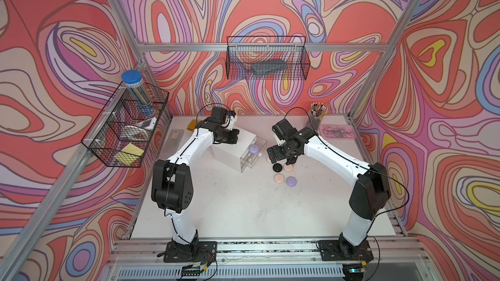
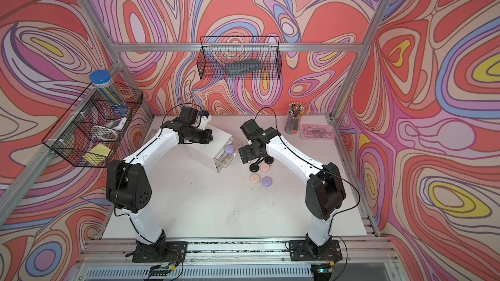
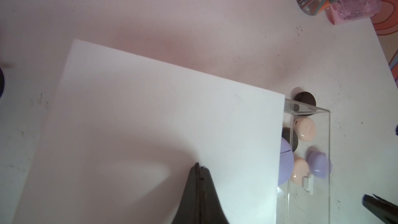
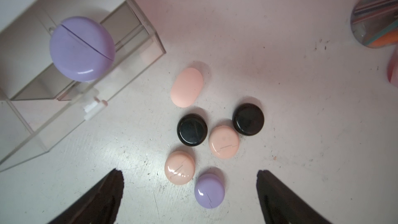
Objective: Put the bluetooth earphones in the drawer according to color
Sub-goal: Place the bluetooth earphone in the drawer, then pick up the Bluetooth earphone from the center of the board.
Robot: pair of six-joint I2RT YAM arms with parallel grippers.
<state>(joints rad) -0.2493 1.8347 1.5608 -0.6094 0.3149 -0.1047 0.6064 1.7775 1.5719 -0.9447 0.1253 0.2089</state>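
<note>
Lavender case [image 4: 81,48] in open drawer [image 4: 150,39], six outside

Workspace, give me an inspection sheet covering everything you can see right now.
Surface: white table, scuffed, dark specks.
Job's things: one lavender case in the open top drawer of the cabinet; three pink cases, two black cases and a second lavender case loose on the table.
Clutter: pencil cup, pink tray, frosted box.
End effectors: left end effector shut over the cabinet top; right end effector open above the loose cases.
Cables: black cables loop off both wrists.
Surroundings: two wire baskets on patterned walls.
</note>
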